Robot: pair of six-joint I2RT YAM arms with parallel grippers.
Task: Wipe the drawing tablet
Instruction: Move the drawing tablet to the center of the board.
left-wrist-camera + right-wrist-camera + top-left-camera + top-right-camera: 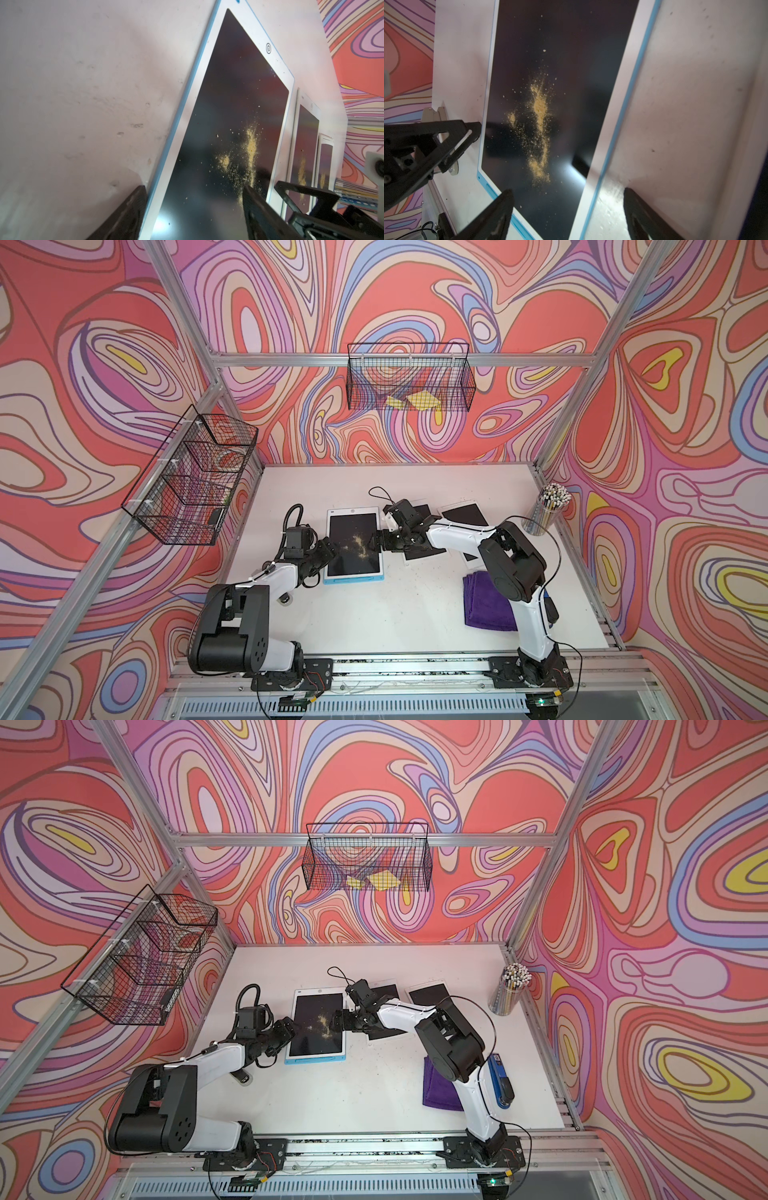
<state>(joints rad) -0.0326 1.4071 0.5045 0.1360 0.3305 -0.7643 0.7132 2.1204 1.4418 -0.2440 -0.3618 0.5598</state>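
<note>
The left gripper [331,548] stands wide, straddling one edge of the drawing tablet [353,522]; yellow powder [360,548] lies on the screen just ahead of its fingertips. The right gripper [379,540], also wide, straddles the opposite edge, purple cloth [486,605] well to its right

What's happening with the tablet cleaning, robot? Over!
Left gripper open, right gripper open, astride edges of drawing tablet. Yellow powder on screen. Purple cloth not yet picked up.
</note>
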